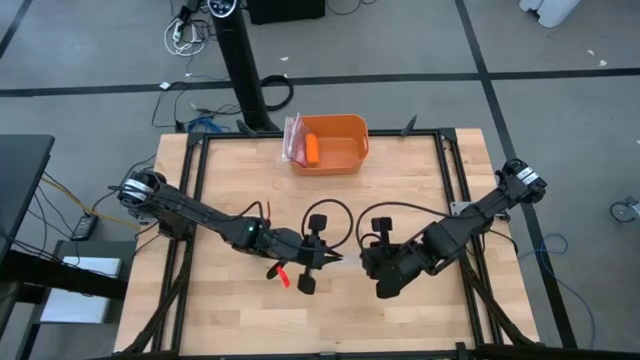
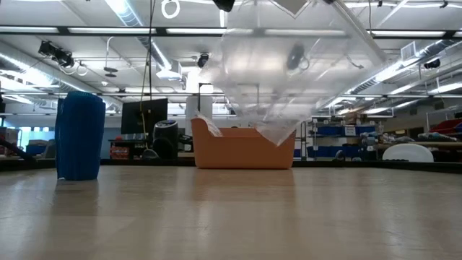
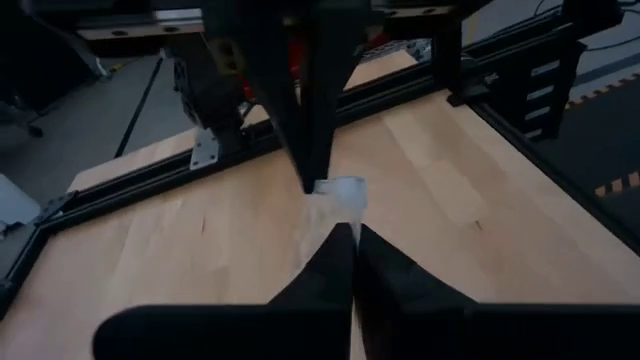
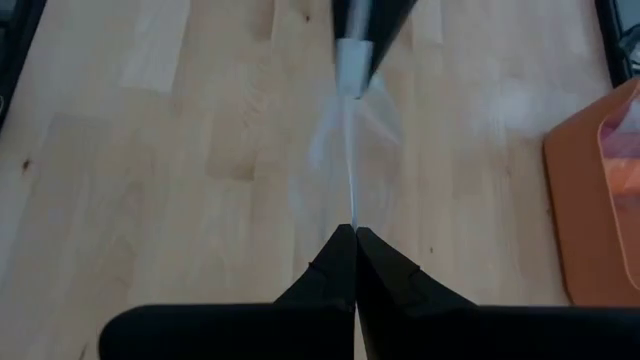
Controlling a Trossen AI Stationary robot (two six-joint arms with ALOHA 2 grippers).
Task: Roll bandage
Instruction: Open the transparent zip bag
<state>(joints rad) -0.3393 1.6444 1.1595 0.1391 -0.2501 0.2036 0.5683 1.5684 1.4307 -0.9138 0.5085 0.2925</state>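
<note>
Blue and upright, the bandage (image 2: 79,135) stood as a roll at the low view's left, on the wooden worktop (image 1: 400,200). Left gripper (image 1: 333,259) and right gripper (image 1: 366,262) met near the worktop's middle, each clamped on one edge of a clear plastic bag (image 2: 281,68) stretched between them. Behind sat an orange bin (image 1: 332,144).

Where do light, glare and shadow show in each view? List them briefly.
Low view: ceiling lamps shine through the clear bag hanging from above; the bandage roll stands lit at the left. High view: even light, the bag almost invisible between the left gripper and the right gripper. Right wrist view: the bag's film is a pale sheen over the table.
</note>
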